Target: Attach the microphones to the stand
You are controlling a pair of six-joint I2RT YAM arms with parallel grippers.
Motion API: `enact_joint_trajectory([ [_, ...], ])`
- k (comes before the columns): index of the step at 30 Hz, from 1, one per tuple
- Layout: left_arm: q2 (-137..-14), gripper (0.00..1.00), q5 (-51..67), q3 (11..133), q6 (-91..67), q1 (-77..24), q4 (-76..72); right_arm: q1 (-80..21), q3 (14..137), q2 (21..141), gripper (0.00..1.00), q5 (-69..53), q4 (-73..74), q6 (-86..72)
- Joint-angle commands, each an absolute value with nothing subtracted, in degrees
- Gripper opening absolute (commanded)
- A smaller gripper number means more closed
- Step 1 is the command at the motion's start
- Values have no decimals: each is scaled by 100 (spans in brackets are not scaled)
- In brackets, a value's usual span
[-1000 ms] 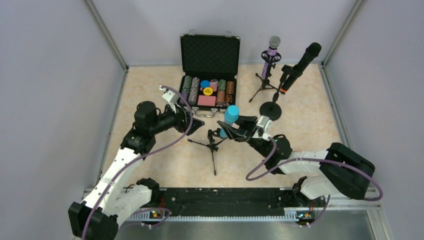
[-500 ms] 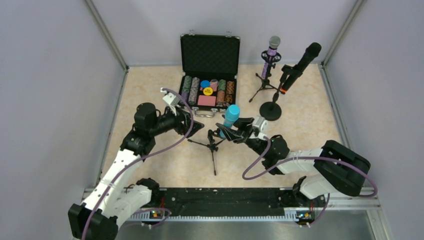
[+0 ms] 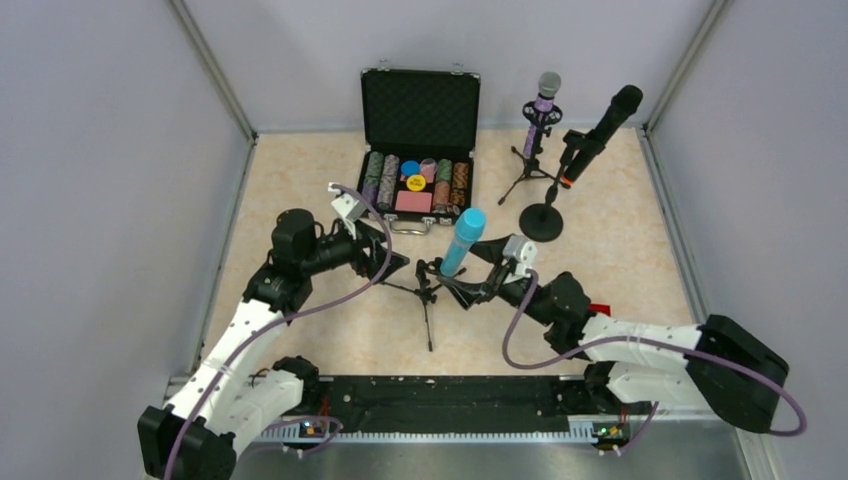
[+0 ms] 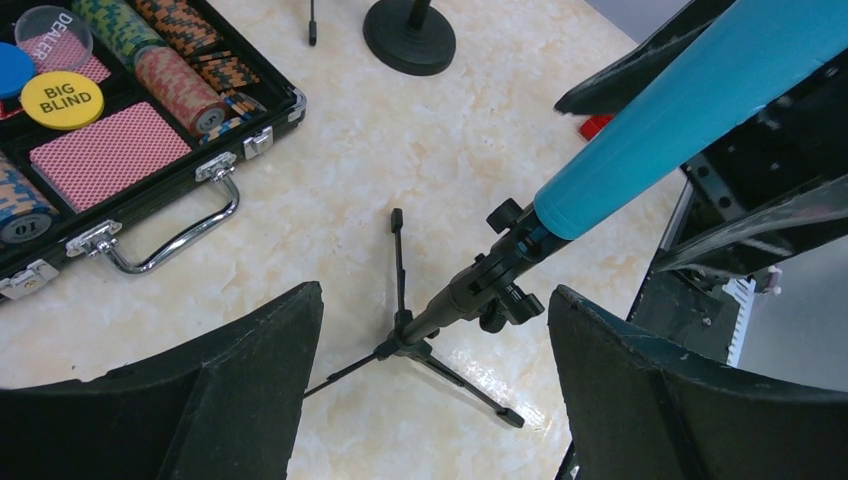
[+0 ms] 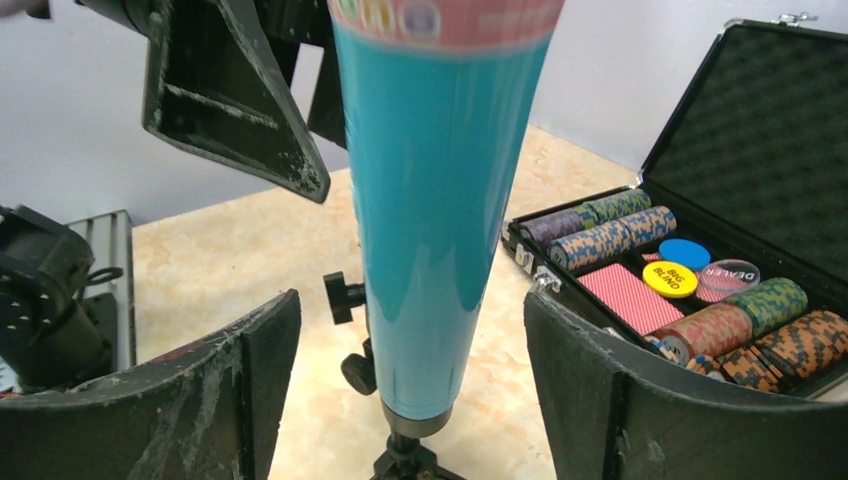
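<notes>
The turquoise microphone [image 3: 462, 240] stands tilted in the small black tripod stand [image 3: 427, 287] at mid-table. My right gripper [image 3: 468, 272] is open just right of it. In the right wrist view its fingers flank the turquoise microphone [image 5: 440, 200] without touching, and the right gripper [image 5: 410, 370] holds nothing. My left gripper [image 3: 392, 250] is open to the left of the stand. In the left wrist view the left gripper [image 4: 432, 330] frames the stand [image 4: 470, 290] and the turquoise microphone [image 4: 680, 110]. The purple microphone [image 3: 541, 110] sits on a tripod at the back. The black microphone [image 3: 597, 130] sits on a round-base stand [image 3: 541, 222].
An open black case [image 3: 415, 100] of poker chips lies at the back centre, its handle toward the tripod. A small red block [image 3: 598, 309] lies beside my right arm. The tripod's long leg [image 3: 430, 325] reaches toward the near edge. Grey walls close in the table.
My right gripper has opened and let go of the turquoise microphone, which now stands in the tripod stand. The right arm has come down a little. The left gripper barely moved.
</notes>
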State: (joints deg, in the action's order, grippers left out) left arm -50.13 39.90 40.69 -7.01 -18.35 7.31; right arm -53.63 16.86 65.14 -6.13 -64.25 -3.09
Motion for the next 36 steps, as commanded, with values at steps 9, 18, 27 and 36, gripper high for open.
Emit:
enact_joint_trajectory([
  [9,-5082,88,4999,3894,26,-1810,446,-5410,1317,4230,87,-295,-4349,-759],
  [18,-4888,89,5806,3543,1088,-1843,218,-5411,1015,2903,87,148,-3016,-1138],
  [27,-5315,90,5994,3709,1270,-2000,56,-5406,832,2356,87,229,-2639,-1186],
  [36,-6048,88,5635,4150,1279,-2574,-254,-5405,859,2706,88,108,-2804,-1197],
])
